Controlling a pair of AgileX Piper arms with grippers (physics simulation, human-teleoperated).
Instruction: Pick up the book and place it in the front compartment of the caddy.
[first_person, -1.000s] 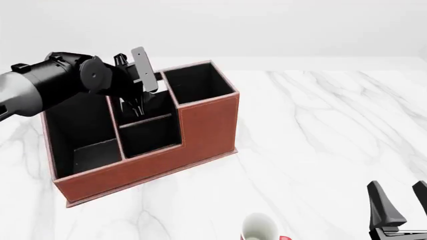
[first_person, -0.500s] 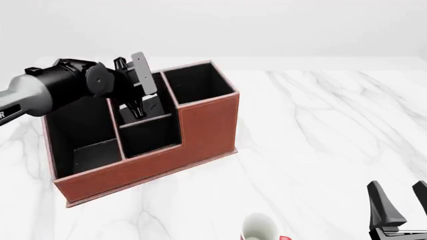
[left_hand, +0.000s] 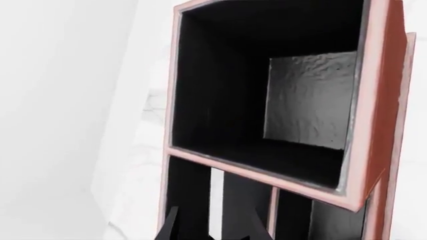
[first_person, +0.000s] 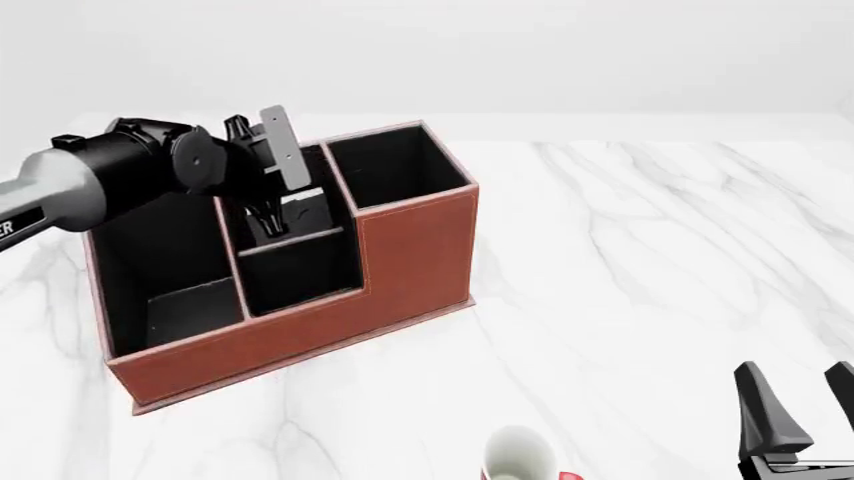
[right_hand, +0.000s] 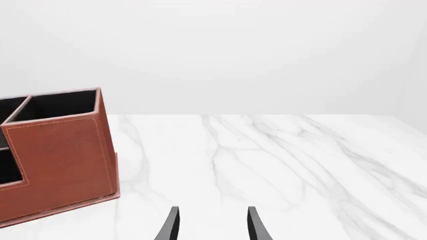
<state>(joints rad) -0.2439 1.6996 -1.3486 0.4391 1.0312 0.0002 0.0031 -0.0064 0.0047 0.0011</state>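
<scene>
Since a second ago your left arm has drawn back toward 9 o'clock in the front view, and the left gripper (first_person: 274, 215) sits at about the same height in the cell as it did half a second ago. Its claw is spread: in the left wrist view the two fingertips stand apart at the frame edge (left_hand: 213, 227), with nothing nipped between them.

You look to have let go of the small thin black book with the white strip along one edge (left_hand: 217, 200). That strip shows as a pale upright line deeper in the cell, between the fingertips but touching neither. In the front view the book reads as a grey slab (first_person: 315, 208) leaning inside the narrow, full-height, black-lined middle compartment (first_person: 331, 178) of the reddish-brown leather-look caddy (first_person: 414, 240). The caddy stands at about 9 o'clock on the white marble table (first_person: 641, 250). I cannot tell how the book rests at the bottom; the walls hide it.

So pick-up, carry and drop-in appear done. What is left, by my judgement, is to lift your left gripper clear of the cell without catching the book or the stitched rim.

Your right gripper (first_person: 797, 410) hangs at 4 o'clock, fingers parted and empty. It is well apart from the caddy, with the white-and-red mug (first_person: 521, 455) at 6 o'clock.
</scene>
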